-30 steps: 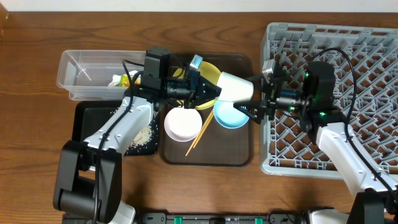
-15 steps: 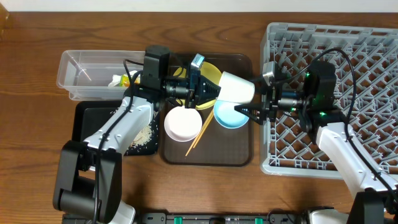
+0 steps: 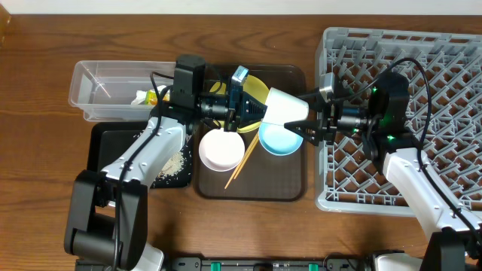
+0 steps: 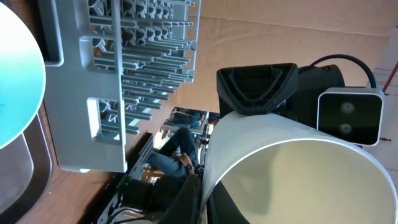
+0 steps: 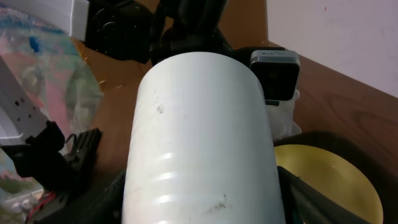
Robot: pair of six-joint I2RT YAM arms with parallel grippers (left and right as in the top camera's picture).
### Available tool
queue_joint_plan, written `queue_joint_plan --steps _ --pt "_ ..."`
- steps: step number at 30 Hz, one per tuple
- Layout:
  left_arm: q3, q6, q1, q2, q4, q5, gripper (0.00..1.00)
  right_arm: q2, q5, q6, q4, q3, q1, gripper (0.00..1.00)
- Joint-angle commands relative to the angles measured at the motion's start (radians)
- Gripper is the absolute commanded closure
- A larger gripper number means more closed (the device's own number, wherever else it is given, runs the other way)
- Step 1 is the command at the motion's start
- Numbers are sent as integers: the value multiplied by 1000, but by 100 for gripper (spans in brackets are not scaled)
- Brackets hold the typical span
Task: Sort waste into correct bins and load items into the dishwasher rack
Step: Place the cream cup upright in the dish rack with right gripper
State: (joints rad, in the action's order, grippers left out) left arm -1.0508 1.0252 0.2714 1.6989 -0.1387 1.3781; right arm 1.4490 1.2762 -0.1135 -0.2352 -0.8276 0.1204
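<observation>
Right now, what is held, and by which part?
The left gripper holds the cup by its rim; whether the right gripper grips its base cannot be told.

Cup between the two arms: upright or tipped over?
Tipped on its side: the cup lies horizontal, mouth toward the left tool, base toward the right tool.

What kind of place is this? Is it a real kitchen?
Probably a robot practice table, not a real kitchen. A left arm and right arm meet at a pale cup over a brown tray holding a white bowl, beside a grey dishwasher rack on a wooden table.
</observation>
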Motion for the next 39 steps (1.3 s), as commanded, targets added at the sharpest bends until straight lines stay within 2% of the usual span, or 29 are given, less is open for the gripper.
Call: queue_joint_plan --steps 1,6,7,8,9,10,12,18,22,27,32,35,39 --pt "-15 9 0 2 -5 -1 94 4 40 -7 -1 -15 18 34" --pt "-15 6 0 2 -5 -2 93 4 33 -7 0 -15 18 50" --pt "-15 -3 0 2 -6 -3 91 4 29 -7 2 -15 18 51" --pt "-15 -24 0 2 -5 -9 85 4 21 -6 6 -15 18 51" --pt "-14 -57 -1 2 -5 -19 83 4 0 -6 16 -15 18 51" --pt "-13 -84 -1 2 -5 -30 76 4 -14 0 23 -15 18 51" --pt "-10 -168 -1 2 5 -68 72 4 -61 16 51 -15 18 51" --pt "-6 -412 -14 2 206 -346 69 4 -207 16 179 -16 3 54" --pt "-6 -555 -36 -17 299 -438 68 -5 -327 16 272 -16 -29 59" --pt "-8 -695 -57 -107 462 -632 66 -62 -446 16 447 -50 -92 74" --pt "-8 -774 -57 -220 612 -826 65 -155 -627 16 682 -143 -163 97" --pt "-8 -775 -57 -278 678 -932 64 -198 -764 16 825 -216 -190 99" --pt "-8 -774 -57 -322 711 -963 64 -205 -954 22 1009 -309 -204 99"
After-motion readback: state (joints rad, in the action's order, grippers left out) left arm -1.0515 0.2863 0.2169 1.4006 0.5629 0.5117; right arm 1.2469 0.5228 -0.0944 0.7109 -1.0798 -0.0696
